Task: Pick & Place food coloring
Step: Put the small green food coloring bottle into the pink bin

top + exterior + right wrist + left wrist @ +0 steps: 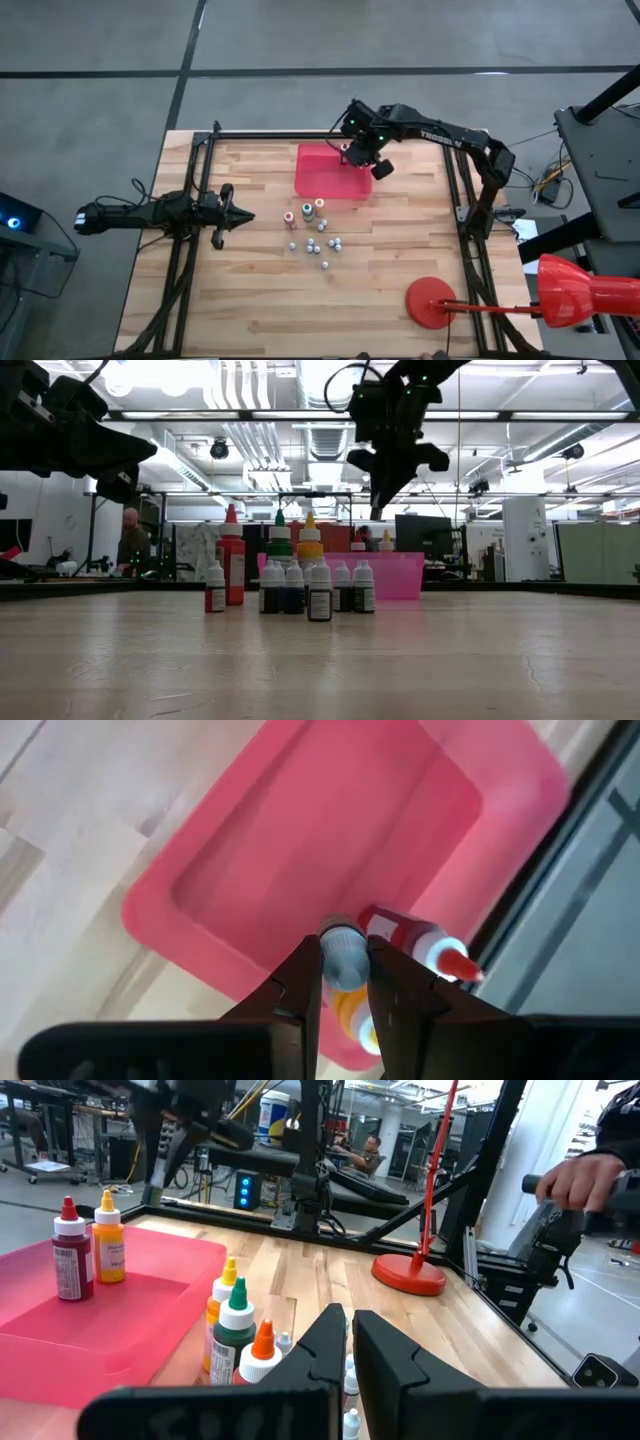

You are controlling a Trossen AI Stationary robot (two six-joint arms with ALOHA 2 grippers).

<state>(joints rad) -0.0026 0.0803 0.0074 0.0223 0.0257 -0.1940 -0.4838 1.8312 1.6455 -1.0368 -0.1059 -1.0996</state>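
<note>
Below the right gripper (345, 982), pinching a small bottle (343, 958), the red tray (300, 840) holds two bottles (415, 942); left gripper (350, 1342) pressed together.

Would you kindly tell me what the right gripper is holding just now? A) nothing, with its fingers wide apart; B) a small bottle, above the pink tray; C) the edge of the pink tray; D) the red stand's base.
B: in the right wrist view the right gripper is shut on a small bottle above the pink tray, where two bottles already stand.

Two bottles (88, 1250) stand in the tray (325, 178), others (318, 238) before it
</note>
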